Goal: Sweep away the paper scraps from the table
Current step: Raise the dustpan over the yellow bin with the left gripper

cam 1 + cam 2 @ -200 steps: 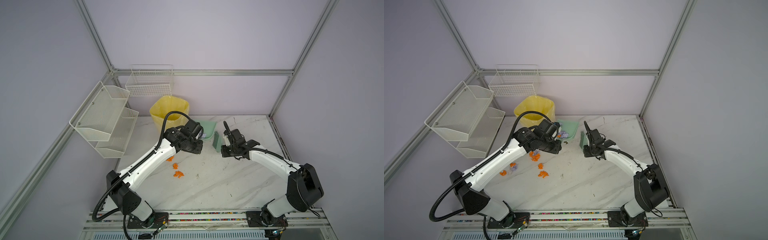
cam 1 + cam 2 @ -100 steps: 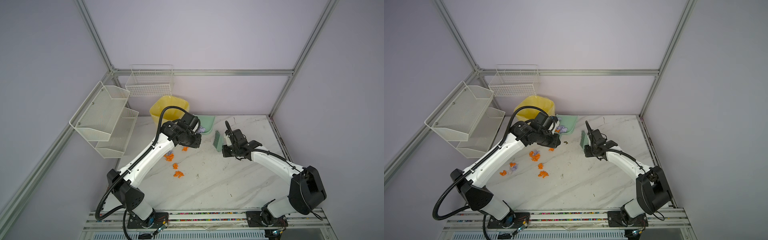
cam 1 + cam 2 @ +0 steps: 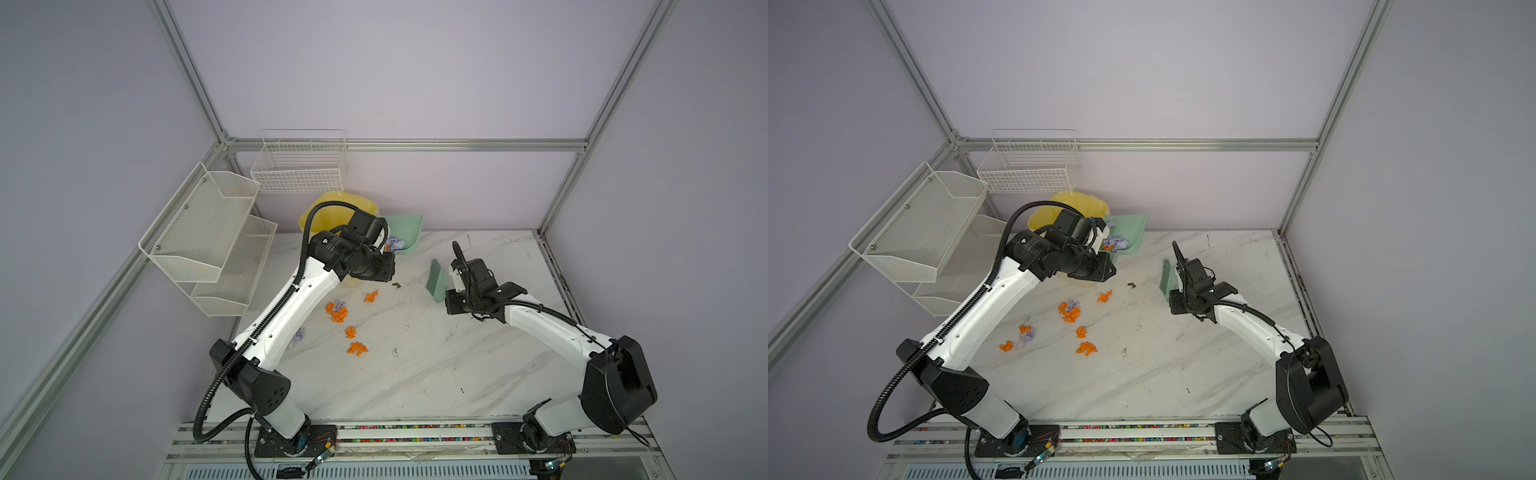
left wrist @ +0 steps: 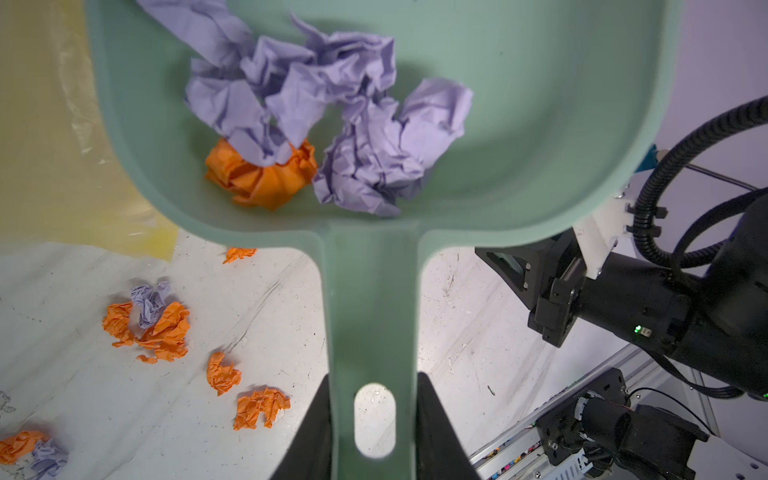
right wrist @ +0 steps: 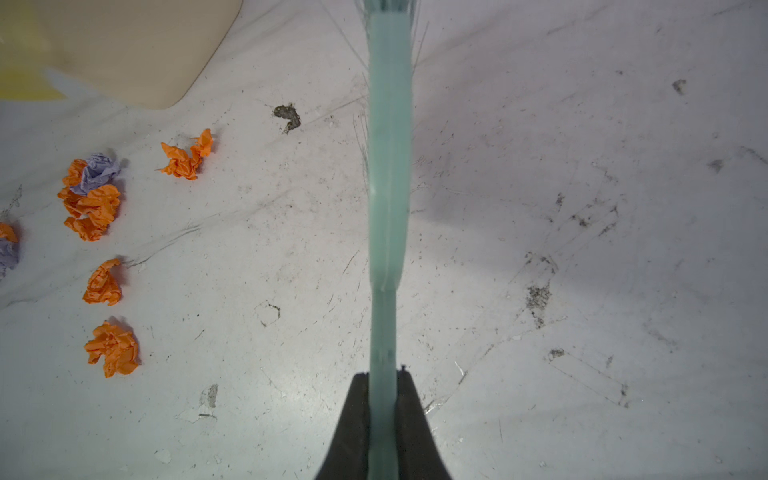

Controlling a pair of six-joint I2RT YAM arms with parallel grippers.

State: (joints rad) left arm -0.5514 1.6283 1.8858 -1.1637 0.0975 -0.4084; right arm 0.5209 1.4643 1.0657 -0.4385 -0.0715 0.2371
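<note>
Orange and lilac paper scraps (image 3: 337, 312) (image 3: 1070, 312) lie scattered on the white marble table (image 3: 457, 365), left of its middle. My left gripper (image 4: 374, 386) is shut on the handle of a green dustpan (image 4: 519, 124) (image 3: 409, 230), which hangs lifted beside the yellow bin (image 3: 332, 208). Several lilac wads and one orange wad (image 4: 332, 124) rest in the pan. My right gripper (image 5: 384, 382) is shut on the thin green handle of a brush (image 5: 388, 187) (image 3: 436, 284), right of the scraps (image 5: 93, 203).
White wire mesh shelves (image 3: 208, 232) and a wire basket (image 3: 301, 166) hang on the left and back walls. A dark speck of debris (image 5: 287, 116) lies between the bin and the brush. Metal frame posts stand at the corners.
My left arm has lifted the loaded dustpan and carried it back towards the yellow bin. The right arm with the brush has barely shifted.
</note>
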